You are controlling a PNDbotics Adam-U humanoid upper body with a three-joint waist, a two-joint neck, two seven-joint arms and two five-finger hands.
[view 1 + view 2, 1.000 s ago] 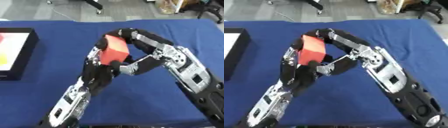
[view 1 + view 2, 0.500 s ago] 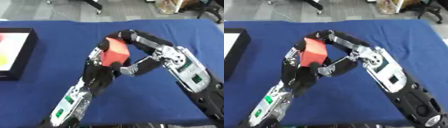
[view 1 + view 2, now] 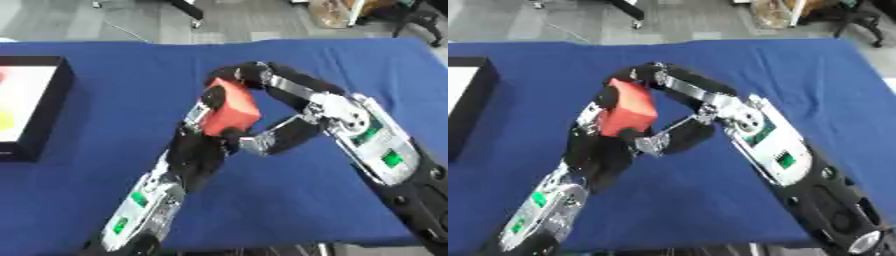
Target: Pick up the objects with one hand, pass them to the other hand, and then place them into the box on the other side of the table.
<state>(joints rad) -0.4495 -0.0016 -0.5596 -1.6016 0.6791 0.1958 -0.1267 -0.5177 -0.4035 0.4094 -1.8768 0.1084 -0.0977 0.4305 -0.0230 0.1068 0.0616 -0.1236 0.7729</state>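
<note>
Black-walled, the box sits well to the left of both hands, at the table's left edge; its pale floor carries a red patch and a yellow one near the picture's border, and what they are cannot be told. No writing or label can be read on it or on the arms, though small green squares glow on both forearms.

From the lower left the left arm climbs toward the middle of the blue table, and the left hand is raised with its fingers curled up round the lower and left side of a red block. That block is held above the cloth, between the two hands, tilted a little.

On the right, the right arm comes from the lower right corner and bends back over the block. The right hand arches over the top of it, fingers hooked onto the upper edge, while its thumb reaches underneath toward the left hand's palm. Both hands thus touch the block at once, left below, right above.
</note>
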